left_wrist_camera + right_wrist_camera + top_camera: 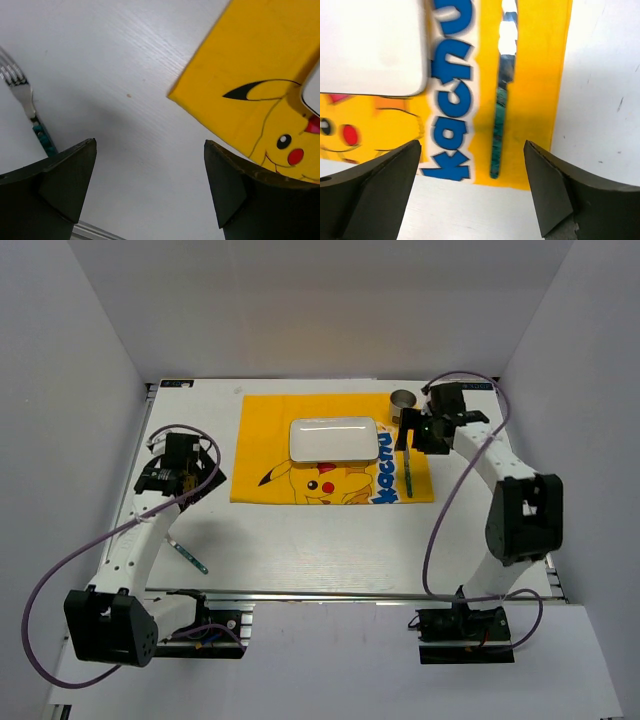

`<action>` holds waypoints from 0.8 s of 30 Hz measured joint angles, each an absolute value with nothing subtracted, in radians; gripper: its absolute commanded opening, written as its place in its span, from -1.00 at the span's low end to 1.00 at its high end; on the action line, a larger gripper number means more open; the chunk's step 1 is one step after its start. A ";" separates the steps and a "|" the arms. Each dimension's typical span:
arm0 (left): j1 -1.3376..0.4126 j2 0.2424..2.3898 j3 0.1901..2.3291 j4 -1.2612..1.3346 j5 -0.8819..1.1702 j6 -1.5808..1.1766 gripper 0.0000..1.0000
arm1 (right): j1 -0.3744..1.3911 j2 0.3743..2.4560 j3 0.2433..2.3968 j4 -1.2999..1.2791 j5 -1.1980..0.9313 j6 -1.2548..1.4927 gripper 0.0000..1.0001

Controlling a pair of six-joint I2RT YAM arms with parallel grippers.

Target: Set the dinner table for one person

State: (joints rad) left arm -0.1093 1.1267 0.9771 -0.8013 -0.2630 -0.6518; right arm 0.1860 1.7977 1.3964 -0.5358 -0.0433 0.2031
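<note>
midway through laying the place, by the look of things. across the middle of the top view, the dinner table (300, 560), white and flat, with a yellow mat (258, 430) in its upper centre. on the mat, a white plate (333, 439). right of the plate, lengthwise along the mat's right strip, a teal-handled utensil (408, 475), too blurred at its working end to name. at the mat's upper right corner, a metal cup (402, 399). lower left of the frame, off the mat and well apart from it, a fork (188, 556) on bare tabletop.

seems to be the fork's turn. at the left of the top view, the left gripper (165, 475), above the table between fork and mat. spread wide and empty in the left wrist view, fork at the left edge, mat corner at the upper right. in the upper right of the top view, the right gripper (418, 430), just beside the utensil's upper end. likewise wide and empty in the right wrist view, touching nothing.

next, probably: bring the left claw down-frame over the fork's handle, turn the jaws across it, lower until the fingertips flank it, close, then carry to the mat's left strip beside the plate. calls for a low, careful descent, given so thin a handle lying flat.
</note>
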 measured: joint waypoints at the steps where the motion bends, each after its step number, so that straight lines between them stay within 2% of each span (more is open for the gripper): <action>1: -0.106 1.136 0.976 -0.822 -0.281 -0.681 0.96 | 0.189 1.744 1.365 -0.509 -0.054 0.206 0.79; 6: -0.041 1.141 0.947 -0.934 -0.364 -0.843 0.96 | 0.196 1.483 1.107 -0.314 -0.196 0.298 0.78; 9: 0.022 1.142 0.939 -1.010 -0.387 -0.914 0.96 | 0.205 1.405 0.953 -0.182 -0.314 0.379 0.79; 13: 0.062 1.122 0.889 -1.045 -0.367 -0.984 0.96 | 0.215 1.413 0.811 -0.048 -0.445 0.469 0.78; 20: 0.078 1.162 0.719 -1.018 -0.293 -1.060 0.96 | 0.218 1.486 0.718 0.126 -0.600 0.535 0.78; 22: 0.078 1.176 0.657 -1.005 -0.277 -1.086 0.92 | 0.218 1.486 0.707 0.164 -0.632 0.548 0.78; 24: 0.080 1.180 0.612 -0.993 -0.273 -1.109 0.80 | 0.218 1.485 0.704 0.197 -0.659 0.560 0.78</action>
